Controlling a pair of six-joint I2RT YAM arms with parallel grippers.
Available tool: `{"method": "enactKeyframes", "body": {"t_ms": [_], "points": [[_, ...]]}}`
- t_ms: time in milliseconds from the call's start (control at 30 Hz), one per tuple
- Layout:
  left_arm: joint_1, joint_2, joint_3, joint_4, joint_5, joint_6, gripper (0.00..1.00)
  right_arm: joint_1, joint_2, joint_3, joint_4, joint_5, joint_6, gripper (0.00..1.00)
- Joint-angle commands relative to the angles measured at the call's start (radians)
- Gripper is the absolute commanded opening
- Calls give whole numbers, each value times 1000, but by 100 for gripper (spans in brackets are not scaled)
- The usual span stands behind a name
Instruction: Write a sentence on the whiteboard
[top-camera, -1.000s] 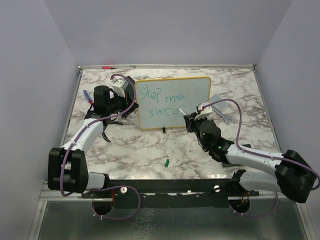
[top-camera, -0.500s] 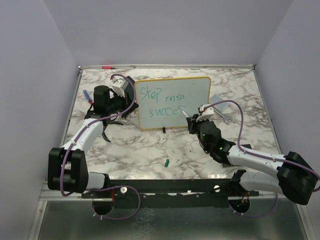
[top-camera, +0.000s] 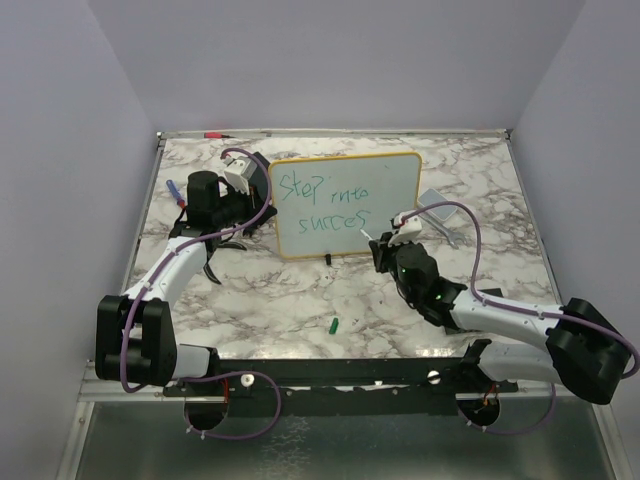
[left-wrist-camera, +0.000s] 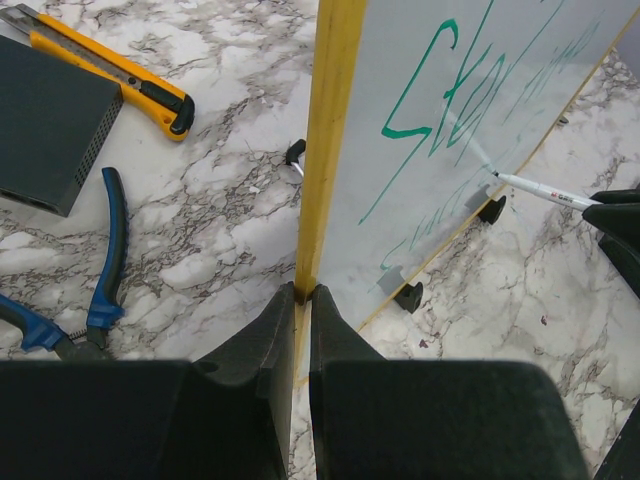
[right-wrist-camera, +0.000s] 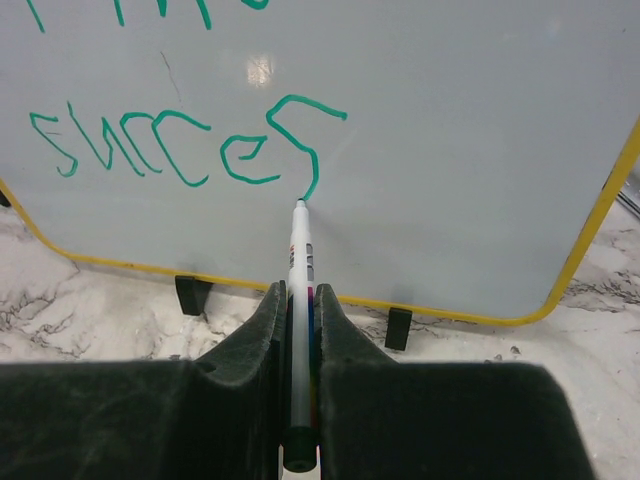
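The whiteboard (top-camera: 345, 205) with its yellow frame stands upright at the middle back of the table. Green text on it reads "Step into" over "succes" (right-wrist-camera: 190, 145). My left gripper (left-wrist-camera: 302, 292) is shut on the board's left yellow edge (left-wrist-camera: 330, 120). My right gripper (right-wrist-camera: 302, 290) is shut on a white marker (right-wrist-camera: 300, 300); its tip touches the board at the bottom of the last "s". The marker also shows in the left wrist view (left-wrist-camera: 545, 192). In the top view the right gripper (top-camera: 385, 245) is at the board's lower right.
A green marker cap (top-camera: 333, 325) lies on the marble table in front. A yellow utility knife (left-wrist-camera: 110, 65), blue-handled pliers (left-wrist-camera: 95, 270) and a dark box (left-wrist-camera: 45, 125) lie left of the board. A grey item (top-camera: 437, 205) lies to its right.
The right gripper has drawn the marker through a further "s" at the end of the second line, and now sits slightly lower. The left arm has not moved.
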Motion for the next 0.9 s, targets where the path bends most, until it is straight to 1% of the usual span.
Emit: {"method": "enactKeyframes", "body": {"t_ms": [0, 167, 367, 500, 867], "points": [[-2, -31, -3, 25, 0, 2, 0, 5, 7, -6, 28, -26, -16, 1], [-2, -31, -3, 24, -2, 3, 0, 8, -88, -18, 12, -4, -19, 1], [-2, -32, -3, 25, -1, 2, 0, 8, -167, -2, -68, 110, -11, 1], [-2, -34, -3, 26, 0, 1, 0, 1, -175, -4, -67, 146, -32, 1], [-3, -32, -3, 26, -2, 2, 0, -26, -138, -2, -1, 130, -67, 1]]}}
